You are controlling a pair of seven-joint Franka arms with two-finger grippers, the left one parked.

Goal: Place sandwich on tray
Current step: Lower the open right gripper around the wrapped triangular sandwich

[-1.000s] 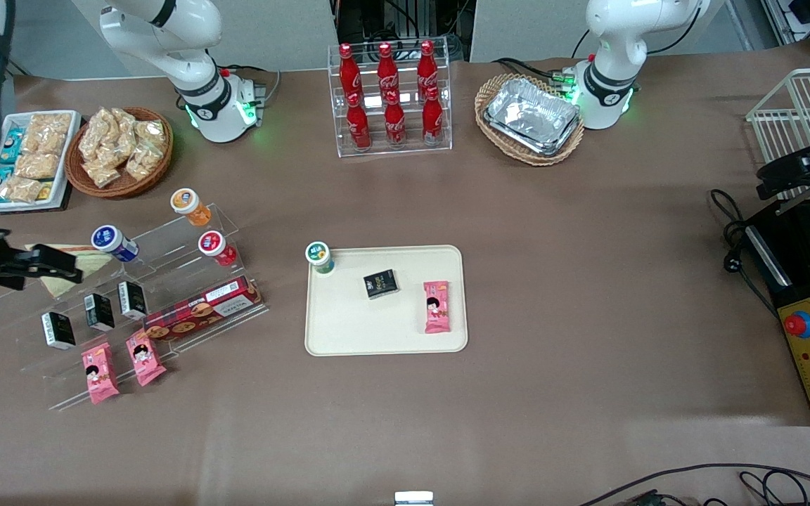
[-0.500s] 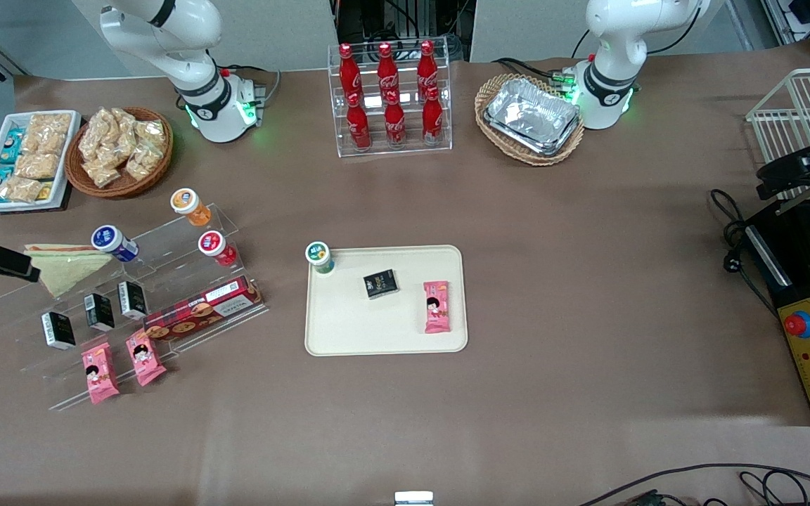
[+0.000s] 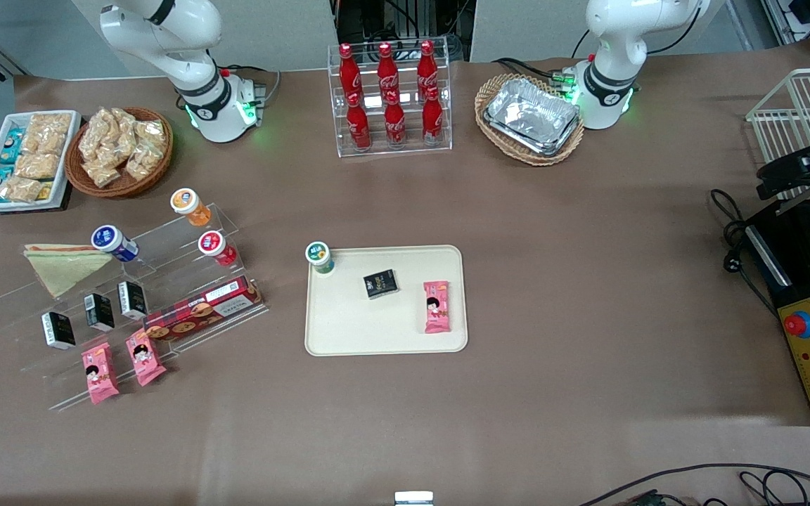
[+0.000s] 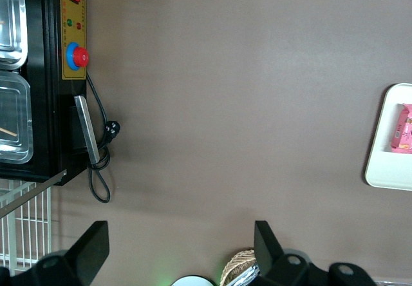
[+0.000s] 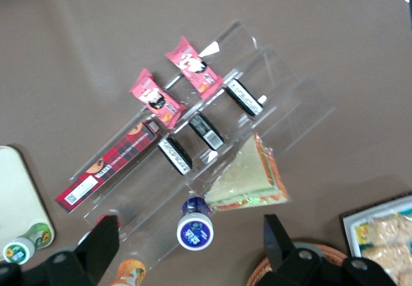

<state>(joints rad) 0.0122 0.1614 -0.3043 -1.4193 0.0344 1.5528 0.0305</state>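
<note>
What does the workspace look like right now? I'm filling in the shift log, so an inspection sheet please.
Surface: brown table.
Job's things: sandwich on the clear stepped rack, not yet on the tray.
Clutter: tray holds a green-capped bottle, black packet, pink packet; rack holds bottles, black packets, pink packets.
Grippers: gripper open, above the rack, holding nothing.
Cables: black cord toward the parked arm's end.
Surroundings: cola bottles, foil trays in basket, snack basket.
</note>
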